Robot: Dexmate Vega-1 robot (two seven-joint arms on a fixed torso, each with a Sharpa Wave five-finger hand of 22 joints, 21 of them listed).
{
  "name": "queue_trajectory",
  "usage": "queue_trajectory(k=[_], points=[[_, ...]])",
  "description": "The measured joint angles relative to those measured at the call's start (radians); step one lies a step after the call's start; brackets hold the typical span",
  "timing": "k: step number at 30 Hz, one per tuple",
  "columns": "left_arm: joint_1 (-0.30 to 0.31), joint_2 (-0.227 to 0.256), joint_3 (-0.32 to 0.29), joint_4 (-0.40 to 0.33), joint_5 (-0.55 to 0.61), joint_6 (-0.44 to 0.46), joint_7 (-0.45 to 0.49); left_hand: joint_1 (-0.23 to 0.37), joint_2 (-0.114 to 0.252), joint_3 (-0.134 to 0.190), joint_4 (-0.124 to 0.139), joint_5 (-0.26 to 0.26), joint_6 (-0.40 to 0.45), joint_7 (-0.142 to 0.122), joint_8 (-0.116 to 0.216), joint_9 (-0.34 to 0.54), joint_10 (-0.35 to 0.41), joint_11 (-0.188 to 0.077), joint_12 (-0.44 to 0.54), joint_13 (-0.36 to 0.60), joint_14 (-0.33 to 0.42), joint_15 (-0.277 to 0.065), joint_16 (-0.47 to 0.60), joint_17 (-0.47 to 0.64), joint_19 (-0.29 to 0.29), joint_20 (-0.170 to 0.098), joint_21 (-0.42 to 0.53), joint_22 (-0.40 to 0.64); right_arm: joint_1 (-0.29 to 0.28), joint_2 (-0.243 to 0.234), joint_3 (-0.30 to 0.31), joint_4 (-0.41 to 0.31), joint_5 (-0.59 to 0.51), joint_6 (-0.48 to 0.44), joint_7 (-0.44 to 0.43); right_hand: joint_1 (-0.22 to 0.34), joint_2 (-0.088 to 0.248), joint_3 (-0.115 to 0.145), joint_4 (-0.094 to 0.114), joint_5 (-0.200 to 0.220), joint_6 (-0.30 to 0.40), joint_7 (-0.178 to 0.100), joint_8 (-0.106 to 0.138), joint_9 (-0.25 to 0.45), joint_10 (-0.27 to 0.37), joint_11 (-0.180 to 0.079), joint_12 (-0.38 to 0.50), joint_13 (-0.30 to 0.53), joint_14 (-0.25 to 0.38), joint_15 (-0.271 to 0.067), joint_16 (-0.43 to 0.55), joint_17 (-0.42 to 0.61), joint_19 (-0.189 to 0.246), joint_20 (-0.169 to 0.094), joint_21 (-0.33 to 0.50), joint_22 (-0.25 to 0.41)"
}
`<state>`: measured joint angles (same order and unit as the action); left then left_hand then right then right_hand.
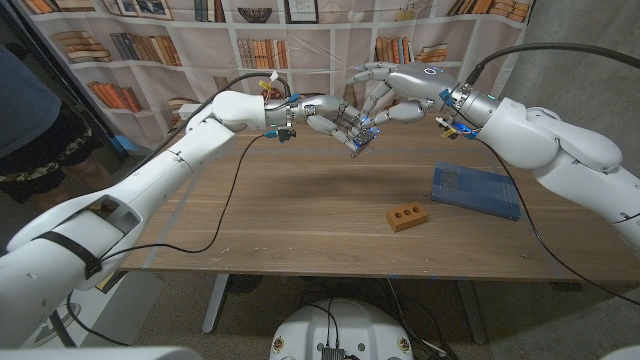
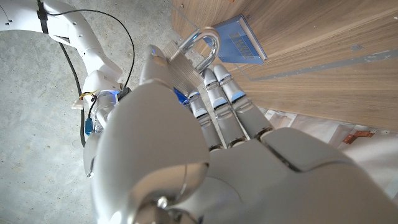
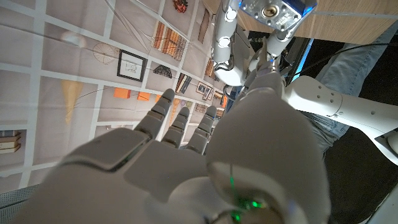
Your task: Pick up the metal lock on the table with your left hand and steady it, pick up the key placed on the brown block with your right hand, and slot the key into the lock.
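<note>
Above the table's far middle, my left hand (image 1: 325, 112) grips the metal lock (image 1: 358, 135), tilted, well off the wood. In the left wrist view its silver shackle (image 2: 204, 41) sticks out past my fingers (image 2: 217, 99). My right hand (image 1: 395, 90) meets it from the right, thumb and a finger pinched together at the lock's upper end. The right wrist view shows the lock's blue-edged base with its round keyhole (image 3: 272, 11) just beyond my pinching fingertips (image 3: 266, 53). The key is hidden between them. The brown block (image 1: 407, 216) lies on the table with nothing on it.
A blue pad (image 1: 475, 190) lies on the table to the right of the block, and also appears in the left wrist view (image 2: 239, 40). Cables trail from both wrists. A person (image 1: 30, 110) stands at the far left edge. A bookshelf backdrop hangs behind the table.
</note>
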<state>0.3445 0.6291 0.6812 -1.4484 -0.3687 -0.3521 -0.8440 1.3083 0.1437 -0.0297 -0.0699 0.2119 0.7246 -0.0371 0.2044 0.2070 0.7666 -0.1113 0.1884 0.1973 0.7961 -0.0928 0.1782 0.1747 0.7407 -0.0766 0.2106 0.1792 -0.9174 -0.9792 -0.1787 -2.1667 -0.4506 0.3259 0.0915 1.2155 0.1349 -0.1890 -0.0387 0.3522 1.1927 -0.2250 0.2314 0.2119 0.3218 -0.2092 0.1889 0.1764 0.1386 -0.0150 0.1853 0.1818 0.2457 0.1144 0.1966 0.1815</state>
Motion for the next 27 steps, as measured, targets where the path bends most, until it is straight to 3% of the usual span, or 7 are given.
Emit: queue_trajectory(k=[27], points=[[-0.005,-0.012,0.001,0.012,-0.011,0.004,-0.013,0.000,0.000,0.007,0.007,0.000,-0.007,0.000,0.001,0.000,-0.007,0.000,0.000,0.000,-0.004,0.004,0.000,0.000,-0.009,0.002,0.000,0.000,0.006,-0.012,-0.014,0.006,0.027,-0.010,0.014,0.004,0.004,-0.008,0.008,0.000,0.000,0.000,0.003,0.003,0.000,0.000,0.000,0.000,0.007,-0.014,0.004,0.000,0.000,0.000,0.000,0.000]])
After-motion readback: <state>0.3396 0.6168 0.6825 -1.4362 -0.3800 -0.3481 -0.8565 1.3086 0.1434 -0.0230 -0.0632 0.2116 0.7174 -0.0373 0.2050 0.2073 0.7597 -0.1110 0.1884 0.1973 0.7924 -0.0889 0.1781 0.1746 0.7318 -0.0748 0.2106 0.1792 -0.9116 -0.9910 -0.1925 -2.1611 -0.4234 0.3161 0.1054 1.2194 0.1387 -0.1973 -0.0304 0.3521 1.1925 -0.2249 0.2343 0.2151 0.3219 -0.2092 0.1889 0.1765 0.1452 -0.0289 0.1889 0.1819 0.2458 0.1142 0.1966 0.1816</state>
